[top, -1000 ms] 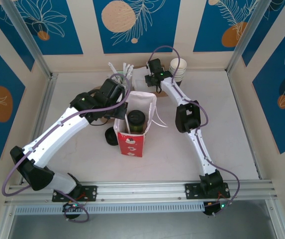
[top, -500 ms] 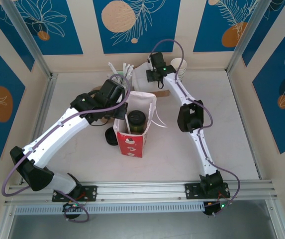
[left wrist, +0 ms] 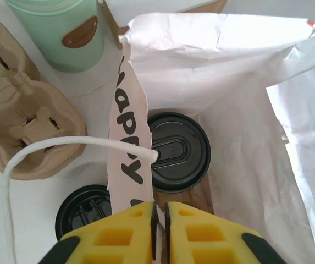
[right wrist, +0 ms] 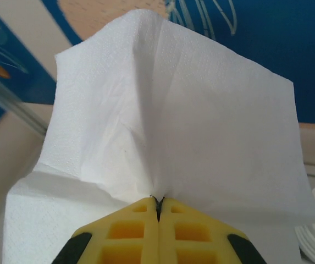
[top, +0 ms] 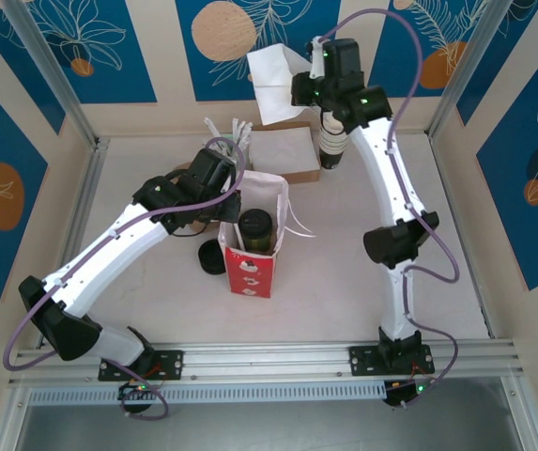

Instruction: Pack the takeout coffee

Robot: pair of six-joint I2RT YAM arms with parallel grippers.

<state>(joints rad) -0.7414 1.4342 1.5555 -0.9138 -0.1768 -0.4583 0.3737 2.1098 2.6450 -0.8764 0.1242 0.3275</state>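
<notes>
A red-and-white paper bag (top: 248,268) stands upright near the middle of the table, with bare tabletop in front of it and to its right. The takeout coffee (top: 256,225) stands upright inside the bag, its round black lid facing up and the bag walls close around it. It is probably light but may hold liquid. The paper wall would likely dent under a hard squeeze and the smooth lid could pop off, so the safest hold seems to be around the cup body just below the lid, though from above the bag leaves little but the lid (left wrist: 176,151) to reach. The left gripper (left wrist: 160,212) is pinched on the lettered strip of the bag's left rim, yellow fingers nearly together, and a white string handle loops beside it. A loose black lid (top: 212,258) lies just left of the bag, outside it. Near that are a brown pulp cup carrier (left wrist: 20,132) and a mint-green jar (left wrist: 61,30). Farther back sits a brown box of napkins (top: 285,155). Above it, high against the back wall, the right gripper (right wrist: 158,201) is clamped on a soft white napkin (right wrist: 173,110), well clear of the bag mouth.
</notes>
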